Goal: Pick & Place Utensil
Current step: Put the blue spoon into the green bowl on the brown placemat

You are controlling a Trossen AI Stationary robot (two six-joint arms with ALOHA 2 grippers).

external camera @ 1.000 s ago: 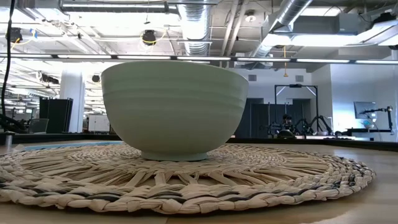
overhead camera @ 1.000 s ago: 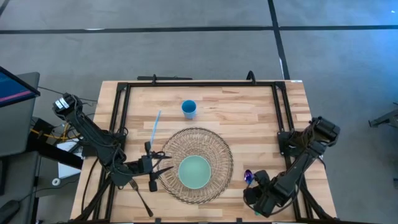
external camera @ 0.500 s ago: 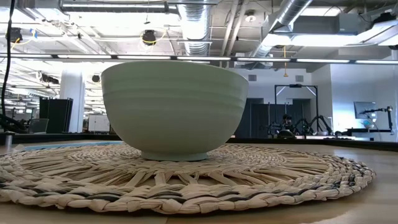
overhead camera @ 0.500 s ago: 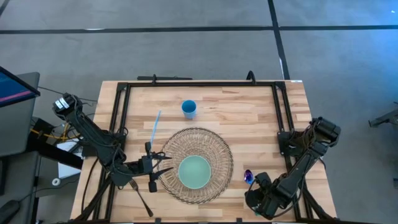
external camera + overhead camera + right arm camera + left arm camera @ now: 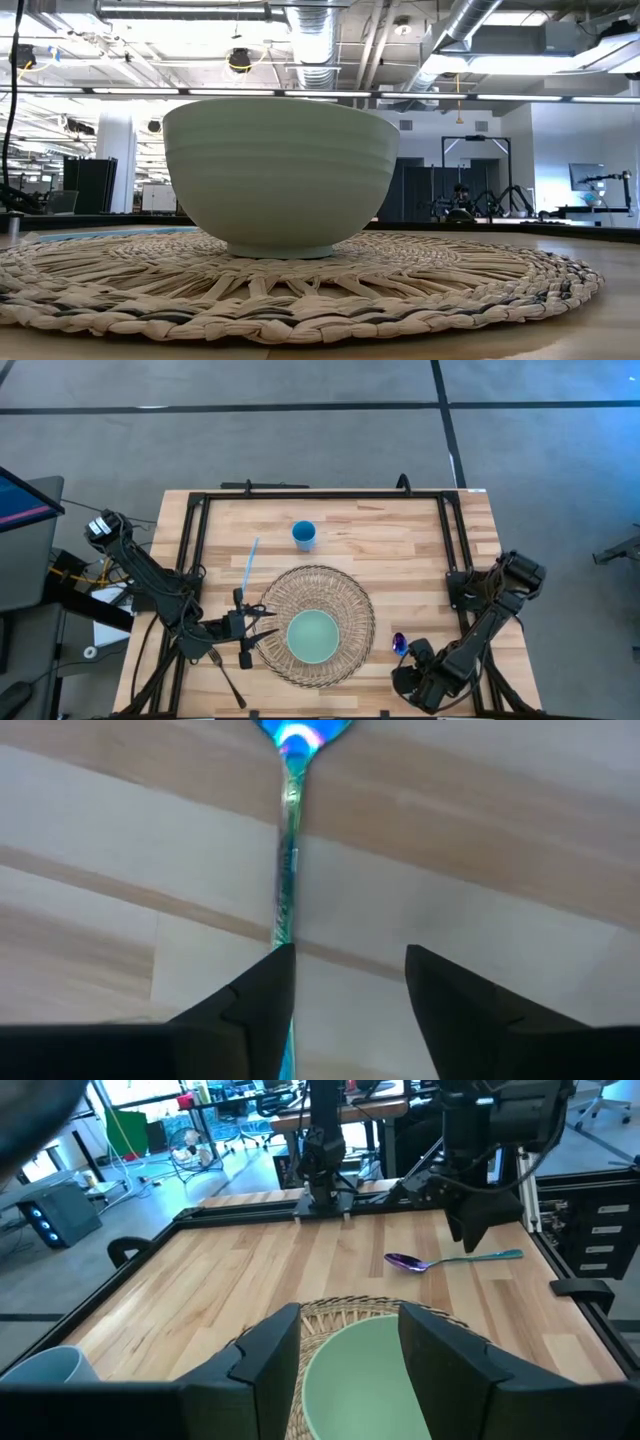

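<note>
The right pincer (image 5: 340,1010) is hanging low over the desk (image 5: 400,550) near its front right corner, fingers spread apart with nothing between them. In the right wrist view the spoon's (image 5: 287,850) handle runs right up against one finger rather than down the middle of the gap, so it looks off-centre to me. Seen from above, the spoon (image 5: 400,644) lies flat on the wood just beside the right edge of the woven mat (image 5: 352,600), shiny purple-blue bowl end pointing toward the far side, handle disappearing under the right arm.

Going further out: the pale green bowl (image 5: 313,636) sits on the mat, a blue cup (image 5: 304,535) stands toward the far side, and a light blue straw-like stick (image 5: 249,563) lies to the left of the mat. The left pincer (image 5: 262,630) waits at the mat's left edge, fingers apart too, aimed at the bowl.

My read is we're at the approach/line-up step, with the grasp not made yet. Next move probably needs a small sideways nudge so the handle sits between both fingers, then a drop to the wood and a squeeze. A thin flat handle like that could easily slip or skate away. Where it gets placed I can't say for sure; the bowl seems likely.
</note>
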